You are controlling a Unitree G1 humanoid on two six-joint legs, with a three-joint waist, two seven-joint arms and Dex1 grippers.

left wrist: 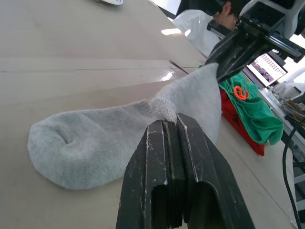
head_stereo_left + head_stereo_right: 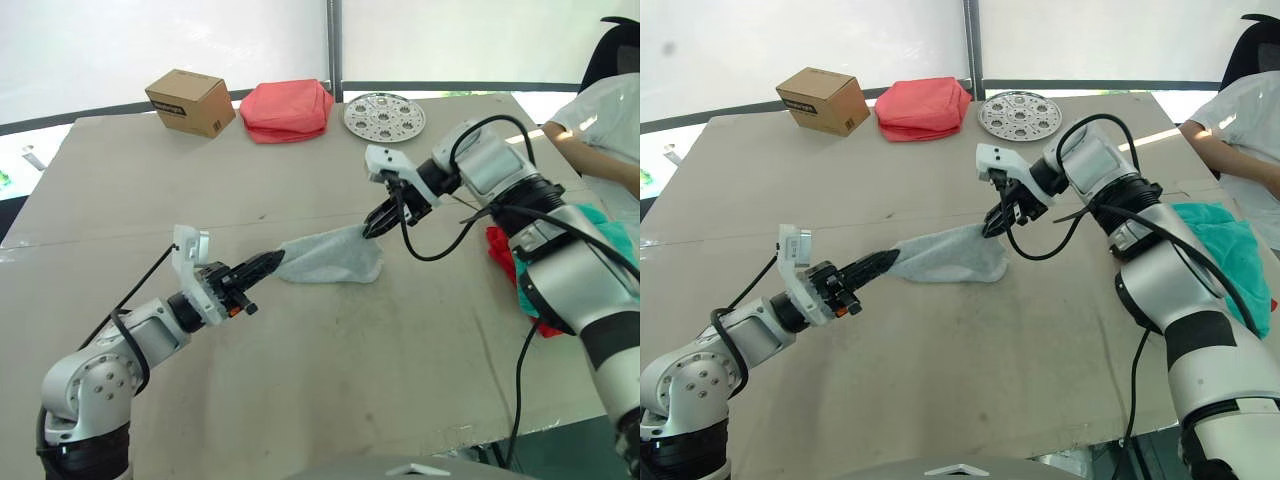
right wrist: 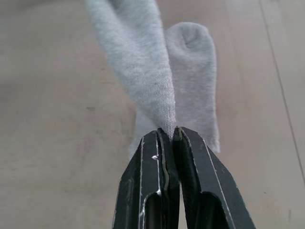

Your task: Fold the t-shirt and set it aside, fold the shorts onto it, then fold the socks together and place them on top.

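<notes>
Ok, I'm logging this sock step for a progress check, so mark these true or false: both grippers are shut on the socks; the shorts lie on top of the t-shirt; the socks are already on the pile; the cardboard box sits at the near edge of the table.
1. Both grippers are shut on the socks: true. The left gripper and right gripper each pinch an end.
2. The shorts lie on the t-shirt: true, at the table's right edge.
3. The socks are already on the pile: false. They lie mid-table, apart from it.
4. The cardboard box sits at the near edge: false. It is at the far edge, beside a folded pink cloth.
</notes>
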